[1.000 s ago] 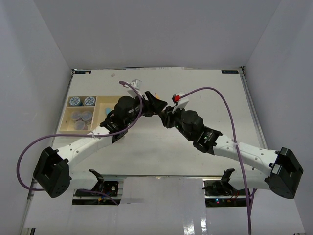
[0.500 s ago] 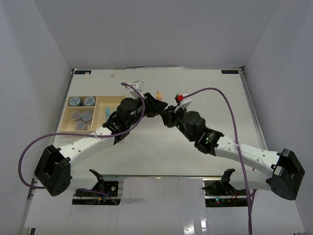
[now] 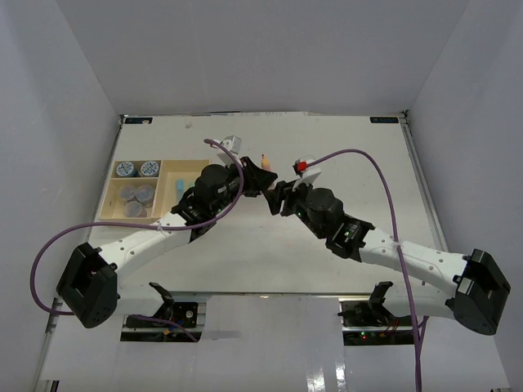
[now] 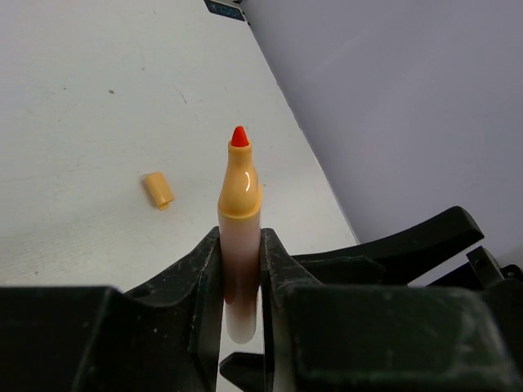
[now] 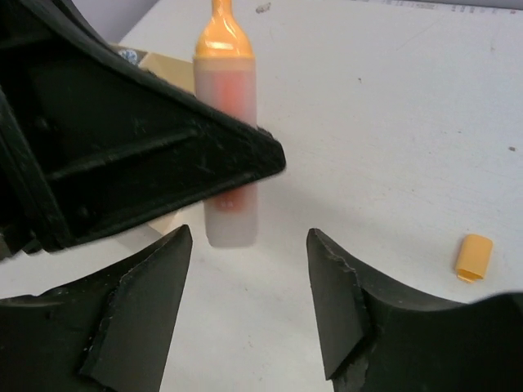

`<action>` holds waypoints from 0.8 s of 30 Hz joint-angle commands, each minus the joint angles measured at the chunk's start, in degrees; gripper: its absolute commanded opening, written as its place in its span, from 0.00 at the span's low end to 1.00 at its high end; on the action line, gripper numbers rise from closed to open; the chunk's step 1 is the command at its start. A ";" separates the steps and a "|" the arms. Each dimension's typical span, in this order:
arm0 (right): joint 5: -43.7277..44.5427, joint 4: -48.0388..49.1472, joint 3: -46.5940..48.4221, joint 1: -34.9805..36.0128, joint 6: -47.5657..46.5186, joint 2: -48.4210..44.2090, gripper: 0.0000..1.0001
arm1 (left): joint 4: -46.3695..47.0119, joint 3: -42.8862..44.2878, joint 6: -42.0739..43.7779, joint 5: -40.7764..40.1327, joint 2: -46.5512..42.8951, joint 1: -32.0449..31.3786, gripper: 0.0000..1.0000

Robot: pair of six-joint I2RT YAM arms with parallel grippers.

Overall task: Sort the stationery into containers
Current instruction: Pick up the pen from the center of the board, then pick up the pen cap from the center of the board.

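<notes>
1. Meeting over the middle of the white tabletop (image 3: 351,147), well clear of every table edge; leaving bare room along the far edge and down the whole right side.
2. Sitting by the left edge, well apart from both grippers: a shallow pale beige wooden tray (image 3: 170,171) with thin dividing walls.
3. Counting inside the tray: two round jars with blue patterned lids (image 3: 124,169) side by side in the far-left corner, three grey-purple round jars (image 3: 128,193) huddling just nearer, and one short pale blue stick (image 3: 177,186) lying in the compartment to their right.
4. Counting outside the tray: one marker with a pale translucent barrel and an orange neck (image 4: 239,237), and one small orange cylindrical cap (image 4: 158,189) lying on its side on the tabletop, apart from the marker.
5. Clamping the marker's barrel tight between the fingers of the left gripper (image 4: 239,269), holding it above the table.
6. Pointing the marker's red-orange tip sideways out from the left gripper, toward the table's far edge; running its long axis crosswise to those fingers, the blunt pale end poking back toward the right arm.
7. Standing partly spread, the fingers of the right gripper (image 5: 249,261), flanking the marker's blunt end with a gap showing on each side and gripping nothing.
</notes>
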 commanded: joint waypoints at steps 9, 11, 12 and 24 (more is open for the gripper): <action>0.59 -11.22 -4.95 -3.04 0.39 -5.99 0.91 | -7.62 -0.52 17.77 3.40 -7.42 6.48 0.13; -5.11 -15.51 -4.16 -8.11 1.09 -4.94 0.90 | -10.95 -0.26 19.54 5.87 -7.77 10.61 0.09; -6.96 -16.67 -3.63 -9.89 1.36 -4.41 0.90 | -12.02 -0.17 20.42 9.19 -7.86 11.84 0.06; -9.62 -36.98 20.44 -23.35 -2.42 18.87 1.00 | -22.66 -0.95 33.25 16.77 -12.25 15.37 0.00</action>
